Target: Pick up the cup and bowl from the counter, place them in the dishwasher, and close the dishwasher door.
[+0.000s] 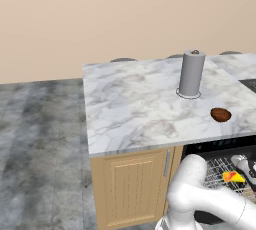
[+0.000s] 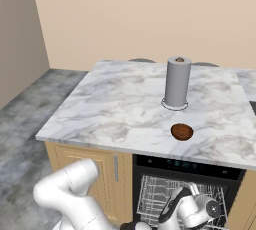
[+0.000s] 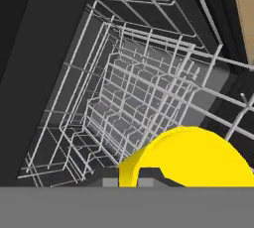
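Left base: I see the bowl [image 1: 220, 114] right of centre on the counter [image 1: 135, 104]; the cup [image 1: 232, 176] sits lower right over the rack [image 1: 220, 170].
Right base: I see the gripper [image 2: 176, 205] low in the dishwasher [image 2: 187, 194].
Hand: my gripper is clamped on the cup [image 3: 198, 157] at bottom right.

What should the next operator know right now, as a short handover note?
Gripper: shut on the cup, low over the white wire rack of the open dishwasher.
Cup: yellow, in the jaws, above the rack, not yet released.
Bowl: brown, on the counter near its front edge, in front of the tall grey cylinder, untouched.
Done: cup picked up and carried to the dishwasher.
Left: release the cup in the rack, fetch and load the bowl, close the dishwasher door.
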Motion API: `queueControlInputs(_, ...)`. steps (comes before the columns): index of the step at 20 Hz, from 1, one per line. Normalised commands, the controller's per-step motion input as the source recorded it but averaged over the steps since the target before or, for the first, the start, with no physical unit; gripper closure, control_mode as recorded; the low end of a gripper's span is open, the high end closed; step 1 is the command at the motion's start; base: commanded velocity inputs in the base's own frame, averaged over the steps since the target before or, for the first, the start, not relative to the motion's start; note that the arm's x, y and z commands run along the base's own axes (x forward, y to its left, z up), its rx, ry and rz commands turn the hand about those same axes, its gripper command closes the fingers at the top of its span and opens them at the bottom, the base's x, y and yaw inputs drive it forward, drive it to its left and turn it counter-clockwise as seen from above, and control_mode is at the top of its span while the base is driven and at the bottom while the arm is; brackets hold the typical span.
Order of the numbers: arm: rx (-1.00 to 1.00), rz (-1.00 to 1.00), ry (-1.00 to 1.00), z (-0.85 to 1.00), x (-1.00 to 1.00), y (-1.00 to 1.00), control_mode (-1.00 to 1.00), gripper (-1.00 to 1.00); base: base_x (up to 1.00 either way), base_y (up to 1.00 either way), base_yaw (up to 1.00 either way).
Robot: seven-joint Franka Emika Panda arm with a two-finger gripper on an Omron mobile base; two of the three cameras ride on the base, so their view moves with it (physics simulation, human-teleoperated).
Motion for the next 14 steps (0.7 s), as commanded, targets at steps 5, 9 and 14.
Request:
queueControlInputs(5,0.00,0.00,0.03,-0.50,0.19,-0.13,-1.00,1.00,0.00,0.00,0.00)
queueControlInputs(9,0.00,0.00,0.00,-0.65,0.00,-0.01,-1.00,1.00,0.00,0.00,0.00)
queueControlInputs(14,0.00,0.00,0.00,-0.63,0.00,0.00,-1.00,1.00,0.00,0.00,0.00)
